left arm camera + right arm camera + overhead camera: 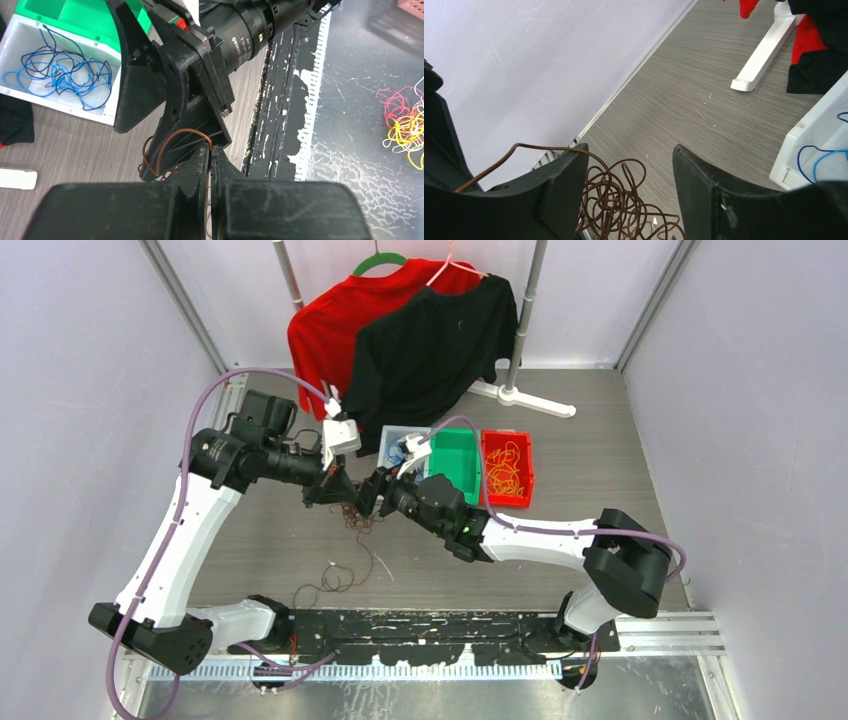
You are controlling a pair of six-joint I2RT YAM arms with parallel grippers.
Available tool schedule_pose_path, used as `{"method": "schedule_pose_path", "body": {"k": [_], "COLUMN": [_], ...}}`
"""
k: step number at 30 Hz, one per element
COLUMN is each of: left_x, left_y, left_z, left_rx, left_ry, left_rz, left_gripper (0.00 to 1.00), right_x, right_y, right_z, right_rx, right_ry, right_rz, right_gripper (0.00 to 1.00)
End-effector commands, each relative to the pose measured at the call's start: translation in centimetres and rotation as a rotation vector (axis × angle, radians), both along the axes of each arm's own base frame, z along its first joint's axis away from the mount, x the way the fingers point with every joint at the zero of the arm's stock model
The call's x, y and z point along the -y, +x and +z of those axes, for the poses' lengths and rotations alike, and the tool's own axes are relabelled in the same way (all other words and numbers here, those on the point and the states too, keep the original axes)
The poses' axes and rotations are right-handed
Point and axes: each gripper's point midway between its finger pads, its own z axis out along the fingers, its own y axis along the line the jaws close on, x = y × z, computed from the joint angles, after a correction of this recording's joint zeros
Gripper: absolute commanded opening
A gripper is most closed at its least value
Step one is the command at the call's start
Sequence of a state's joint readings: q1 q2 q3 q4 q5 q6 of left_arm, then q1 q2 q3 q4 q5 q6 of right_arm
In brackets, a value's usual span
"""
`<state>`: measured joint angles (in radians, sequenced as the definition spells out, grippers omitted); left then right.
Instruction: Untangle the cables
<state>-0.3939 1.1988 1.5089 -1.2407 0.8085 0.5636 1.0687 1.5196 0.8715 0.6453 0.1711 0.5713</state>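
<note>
Bins (460, 470) just behind the brown cables (352, 518), open table (270, 535) leftward

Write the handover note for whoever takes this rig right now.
Left gripper: shut on a strand of the brown cable.
Right gripper: open, one finger on each side of the brown tangle, gripping nothing.
Done: blue cables lie in the white bin, yellow-orange cables in the red bin.
Left: the brown cable is a knotted bundle, with its tail trailing on the table.
</note>
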Motion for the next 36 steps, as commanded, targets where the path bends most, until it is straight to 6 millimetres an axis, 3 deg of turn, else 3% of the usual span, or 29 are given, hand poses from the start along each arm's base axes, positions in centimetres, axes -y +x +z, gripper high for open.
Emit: {"method": "schedule_pose_path", "body": {"k": [1, 5, 12, 21, 36], "left_x": [0.6, 0.8, 1.7, 1.3, -0.8], "left_y": [-1.3, -0.9, 0.1, 1.1, 2.3], "left_z": [2.1, 3.4, 7.9, 12.7, 23.7], "left_rx": [0.005, 0.049, 0.118, 0.289, 0.693], "left_ry": [-0.071, -0.094, -0.173, -0.211, -0.311], "left_rz": [-0.029, -0.027, -0.009, 0.036, 0.179], "left_gripper": [0.0, 0.0, 0.0, 0.0, 0.0], "right_x": [-0.9, -1.0, -0.6, 0.0, -0.8], "right_y": [0.2, -0.2, -0.1, -0.7, -2.8], "right_z": [2.7, 0.2, -4.7, -9.0, -13.5], "right_rx": [0.041, 0.003, -0.067, -0.116, -0.169], "right_ry": [0.088, 0.069, 0.037, -0.028, -0.107], "right_rz": [-0.002, 0.006, -0.023, -0.042, -0.011], "right_gripper": [0.67, 0.67, 0.65, 0.62, 0.58]}}
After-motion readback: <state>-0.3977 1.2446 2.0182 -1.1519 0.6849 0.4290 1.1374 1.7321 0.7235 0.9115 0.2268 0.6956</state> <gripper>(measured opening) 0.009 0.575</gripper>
